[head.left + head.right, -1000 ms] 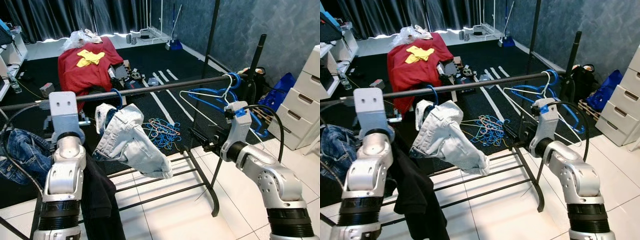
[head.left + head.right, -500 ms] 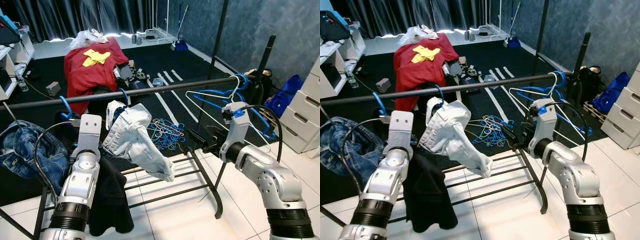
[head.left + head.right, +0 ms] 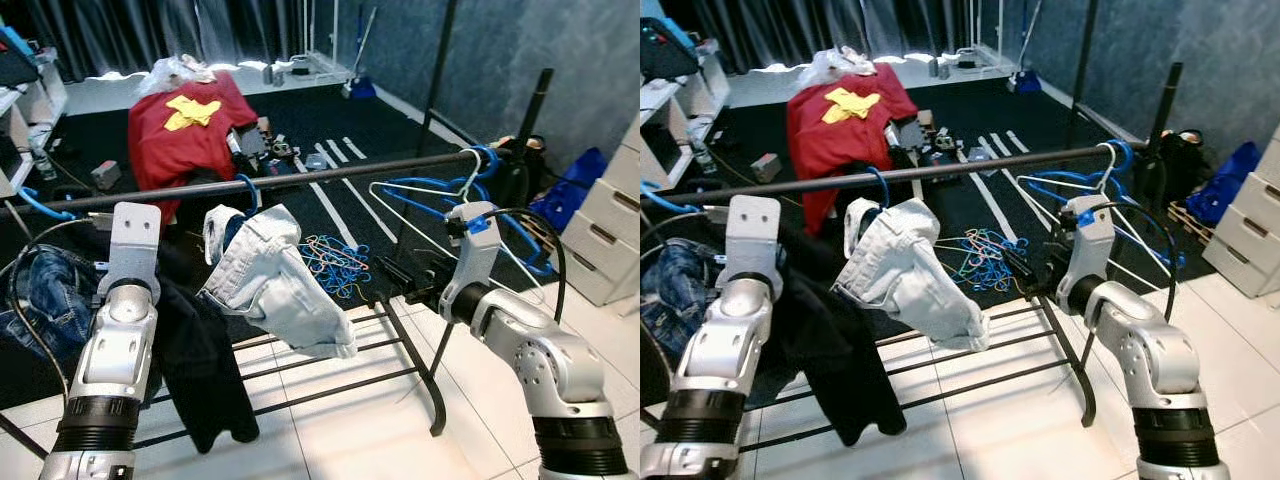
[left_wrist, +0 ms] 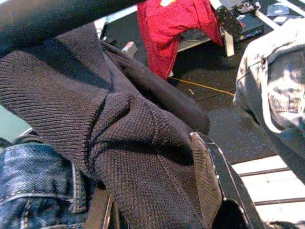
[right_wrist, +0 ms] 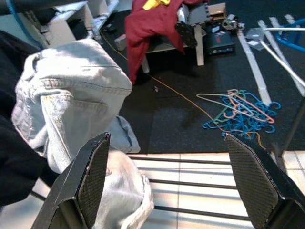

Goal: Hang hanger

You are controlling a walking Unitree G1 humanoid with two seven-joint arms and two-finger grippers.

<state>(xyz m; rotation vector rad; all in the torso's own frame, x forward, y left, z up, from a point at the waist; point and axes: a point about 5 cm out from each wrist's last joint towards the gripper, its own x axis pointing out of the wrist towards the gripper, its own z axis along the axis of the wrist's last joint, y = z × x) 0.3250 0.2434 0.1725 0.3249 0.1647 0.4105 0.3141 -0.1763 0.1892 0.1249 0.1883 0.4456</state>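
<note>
The room was evenly and fairly brightly lit, with a cool bluish cast. Daylight seeped in under the dark curtains (image 3: 150,35) at the far wall, leaving a washed-out white strip along their hem. The white floor tiles (image 3: 350,430) shone pale, and the rack's lower bars threw soft shadows on them. Both head views were sharp, with slight bending toward the edges. In the left wrist view the black knit garment (image 4: 128,157) sat very near the lens, its weave crisp. The right wrist view was clear, mildly soft at its margins.

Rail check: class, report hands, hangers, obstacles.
Right hand open, empty. Left hand against black garment. Hangers on rail. Jeans between.
</note>
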